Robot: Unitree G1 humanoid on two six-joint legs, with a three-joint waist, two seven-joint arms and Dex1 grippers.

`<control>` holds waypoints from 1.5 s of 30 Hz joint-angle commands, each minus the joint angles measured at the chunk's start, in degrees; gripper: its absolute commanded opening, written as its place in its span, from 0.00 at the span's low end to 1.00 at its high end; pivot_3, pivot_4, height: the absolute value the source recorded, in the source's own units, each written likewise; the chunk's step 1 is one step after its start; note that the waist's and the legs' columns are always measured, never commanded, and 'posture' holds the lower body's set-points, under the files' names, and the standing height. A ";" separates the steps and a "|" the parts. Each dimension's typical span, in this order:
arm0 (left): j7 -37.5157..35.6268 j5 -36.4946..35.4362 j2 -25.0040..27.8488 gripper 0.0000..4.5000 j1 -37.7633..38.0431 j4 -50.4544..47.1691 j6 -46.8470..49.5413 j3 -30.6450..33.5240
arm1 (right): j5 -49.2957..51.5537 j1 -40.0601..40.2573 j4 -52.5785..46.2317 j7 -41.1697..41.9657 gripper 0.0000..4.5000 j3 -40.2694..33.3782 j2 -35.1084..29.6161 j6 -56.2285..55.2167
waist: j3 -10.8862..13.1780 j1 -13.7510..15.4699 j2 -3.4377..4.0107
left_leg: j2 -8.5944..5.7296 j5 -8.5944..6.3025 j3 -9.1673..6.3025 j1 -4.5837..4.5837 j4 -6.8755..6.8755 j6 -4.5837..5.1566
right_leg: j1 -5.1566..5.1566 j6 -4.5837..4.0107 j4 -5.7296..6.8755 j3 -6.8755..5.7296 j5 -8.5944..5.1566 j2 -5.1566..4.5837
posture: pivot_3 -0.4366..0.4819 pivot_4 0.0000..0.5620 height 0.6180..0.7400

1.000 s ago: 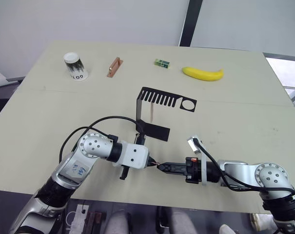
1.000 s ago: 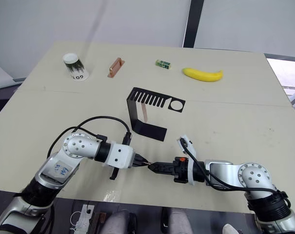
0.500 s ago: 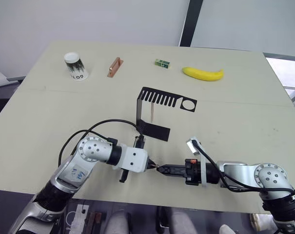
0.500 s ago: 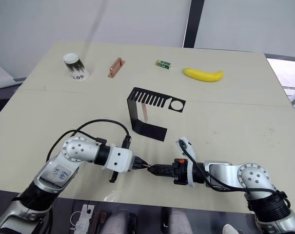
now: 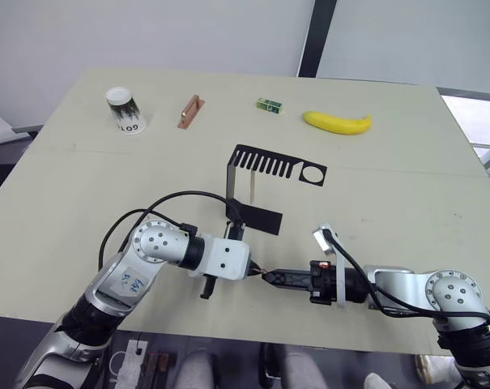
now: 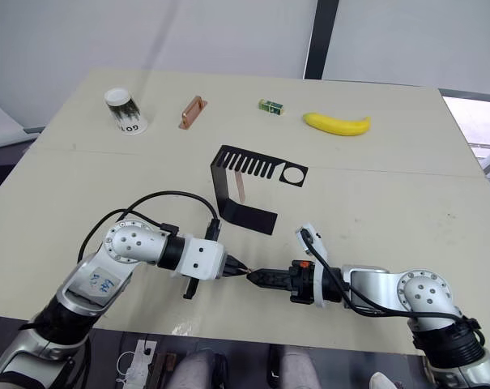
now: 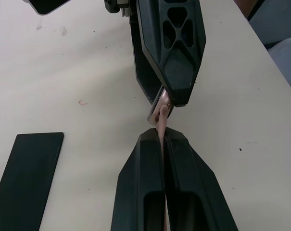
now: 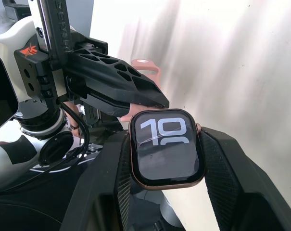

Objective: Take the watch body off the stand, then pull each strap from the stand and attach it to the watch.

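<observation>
**Two grippers tip to tip at the near edge**

Left gripper (image 5: pixel 251 271) is pinched on a pink strap (image 7: pixel 162 113); right gripper (image 5: pixel 269 276) clamps the watch body (image 8: pixel 166 147). Beyond, mid-table, the stand (image 5: pixel 265 188) holds the other strap (image 6: pixel 240 188).

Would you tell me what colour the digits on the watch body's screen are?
White, on the watch body's dark screen; the right wrist view shows it best.

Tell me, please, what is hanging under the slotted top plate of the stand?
One pink strap hangs from a slot in the stand, above its foot. Its upper end is hidden by the plate.
</observation>
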 commanded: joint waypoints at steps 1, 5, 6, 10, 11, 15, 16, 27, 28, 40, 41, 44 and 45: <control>1.22 -1.78 -1.70 0.00 -1.88 -4.14 -0.13 -0.49 | 2.11 -0.73 -4.16 3.12 0.36 1.92 1.49 1.14 | 0.00 0.00 0.00 | 0.00 0.00 0.00 0.00 0.00 0.00 | 0.00 0.00 0.00 0.00 0.00 0.00 | 0.48 0.27 1.00; 1.24 -1.76 -1.74 0.00 -2.03 -4.40 0.38 -0.56 | 2.15 -0.71 -4.16 3.09 0.36 1.89 1.45 1.14 | 0.00 0.00 0.00 | 0.00 0.00 0.00 0.00 0.00 0.00 | 0.00 0.00 0.00 0.00 0.00 0.00 | 0.48 0.27 1.00; 1.24 -1.77 -1.76 0.00 -2.05 -4.42 0.44 -0.57 | 2.18 -0.70 -4.16 3.07 0.36 1.88 1.42 1.14 | 0.00 0.00 0.00 | 0.00 0.00 0.00 0.00 0.00 0.00 | 0.00 0.00 0.00 0.00 0.00 0.00 | 0.48 0.27 1.00; 1.24 -1.77 -1.81 0.00 -2.22 -4.53 0.59 -0.55 | 1.98 -0.59 -4.03 3.06 0.36 1.82 1.31 1.19 | 0.00 0.00 0.00 | 0.00 0.00 0.00 0.00 0.00 0.00 | 0.00 0.00 0.00 0.00 0.00 0.00 | 0.48 0.27 1.00; 1.22 -1.79 -1.81 0.00 -2.26 -4.56 0.58 -0.54 | 1.86 -0.54 -3.99 3.10 0.36 1.80 1.30 1.22 | 0.00 0.00 0.00 | 0.00 0.00 0.00 0.00 0.00 0.00 | 0.00 0.00 0.00 0.00 0.00 0.00 | 0.48 0.27 1.00; 1.07 -2.28 -1.74 0.00 -2.17 -4.89 1.13 -0.24 | 1.39 -0.25 -3.85 3.26 0.36 1.77 1.32 1.29 | 0.00 0.00 0.00 | 0.00 0.00 0.00 0.00 0.00 0.00 | 0.00 0.00 0.00 0.00 0.00 0.00 | 0.48 0.27 1.00; 1.05 -2.54 -1.75 0.00 -2.11 -4.99 1.24 -0.04 | 1.28 -0.17 -3.84 3.30 0.36 1.77 1.32 1.30 | 0.00 0.00 0.00 | 0.00 0.00 0.00 0.00 0.00 0.00 | 0.00 0.00 0.00 0.00 0.00 0.00 | 0.48 0.27 1.00; -7.63 -11.05 14.29 1.00 5.58 -3.34 -4.56 14.57 | -15.06 1.57 -8.22 12.70 0.36 -2.87 0.70 -1.51 | 0.00 -0.07 0.01 | 0.02 0.00 0.00 0.02 -0.02 -0.01 | -0.03 -0.01 0.01 0.01 0.00 0.01 | 0.48 0.27 1.00; -8.32 -13.67 15.15 1.00 7.08 -2.48 -4.98 17.62 | -20.79 1.71 -10.52 16.23 0.36 -3.01 0.25 -3.87 | 0.00 -0.01 0.01 | 0.02 0.00 0.00 0.01 0.00 -0.01 | -0.02 -0.01 0.01 0.00 0.00 0.01 | 0.48 0.27 1.00; -5.13 -26.22 11.16 1.00 17.56 6.47 -10.43 33.75 | -87.42 7.16 -16.16 45.73 0.36 6.08 -5.32 -58.22 | 0.00 -0.02 0.00 | -0.02 -0.04 0.01 0.00 0.00 0.02 | 0.00 0.03 -0.08 -0.08 0.00 0.00 | 0.48 0.27 1.00; -5.20 -26.15 11.14 1.00 18.40 6.53 -10.96 33.93 | -89.35 7.62 -15.54 46.03 0.36 5.65 -5.16 -60.90 | 0.00 -0.10 0.00 | -0.02 -0.04 0.01 0.00 0.01 0.02 | 0.00 0.03 -0.07 -0.07 0.00 0.00 | 0.48 0.27 1.00; -5.02 -26.24 10.28 1.00 20.16 6.49 -13.30 34.08 | -94.16 8.45 -13.47 47.43 0.36 4.77 -4.80 -67.65 | -0.01 -0.16 -0.01 | -0.01 -0.02 0.07 0.05 0.00 -0.03 | -0.01 0.02 -0.03 -0.04 0.00 0.02 | 0.48 0.27 1.00; -4.98 -26.49 10.05 1.00 20.44 6.53 -13.91 34.16 | -95.99 8.65 -12.46 47.79 0.36 4.50 -4.74 -70.32 | -0.01 -0.12 -0.01 | -0.01 -0.02 0.07 0.06 0.00 -0.03 | 0.00 0.02 -0.03 -0.05 0.00 0.01 | 0.48 0.27 1.00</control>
